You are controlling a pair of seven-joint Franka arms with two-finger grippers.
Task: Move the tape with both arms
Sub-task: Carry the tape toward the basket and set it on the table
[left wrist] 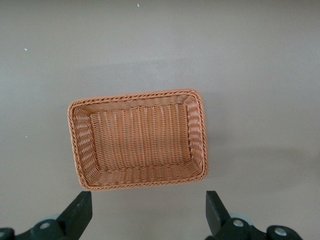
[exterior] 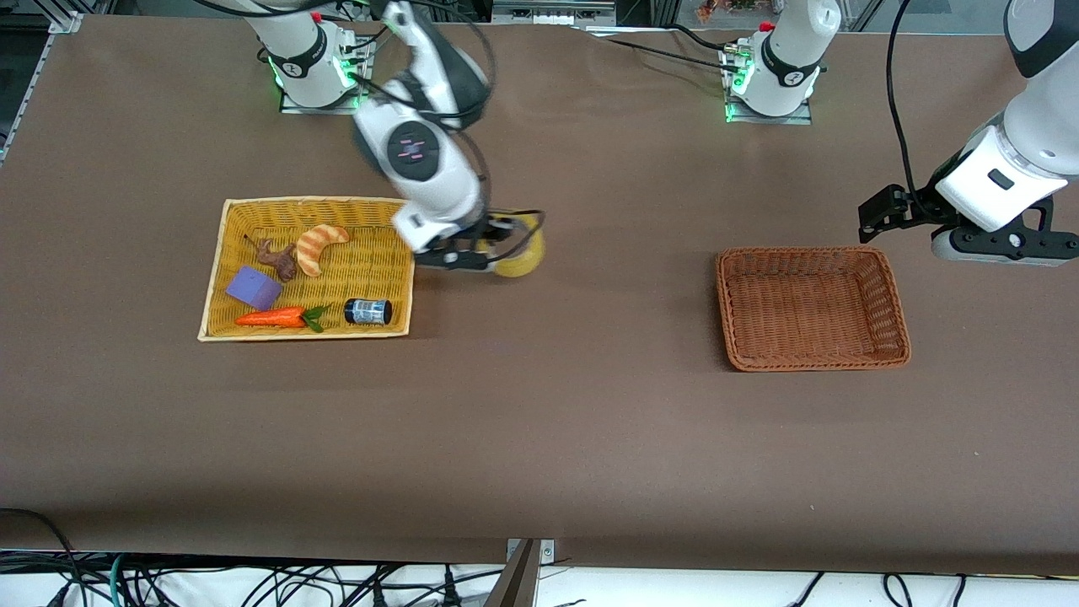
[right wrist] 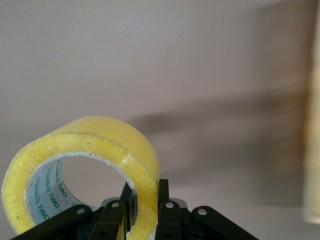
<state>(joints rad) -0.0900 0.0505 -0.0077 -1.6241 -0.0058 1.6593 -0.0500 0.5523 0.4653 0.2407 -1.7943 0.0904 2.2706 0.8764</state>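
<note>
1. while the right gripper [exterior: 485,253] hangs over bare table just beside the yellow tray [exterior: 221,278], its fingers are pinched on the wall of the tape [exterior: 520,253], one inside the hole and one outside, so the roll is lifted and out of the tray.
2. by my reading the pick-up is done; the handover between the arms and the drop-off are left. the brown basket [exterior: 893,337], toward the left arm's end of the table, looks the likely goal and is empty.
3. the left gripper [left wrist: 149,212] waits in the air near that basket's outer end, fingers spread wide with nothing between them; its wrist view looks straight down on the basket.
4. remaining in the tray are a croissant [exterior: 320,247], a brown figure [exterior: 278,260], a purple block [exterior: 253,288], a carrot [exterior: 274,318] and a dark jar [exterior: 367,311].
5. between tray and basket the table [exterior: 590,405] is open, so the carry looks to have plenty of room. the nearest edge to mind is the tray's rim beside the right gripper; the tape held by one wall may swing, and the left arm should find the free part of the ring open to grasp.
</note>
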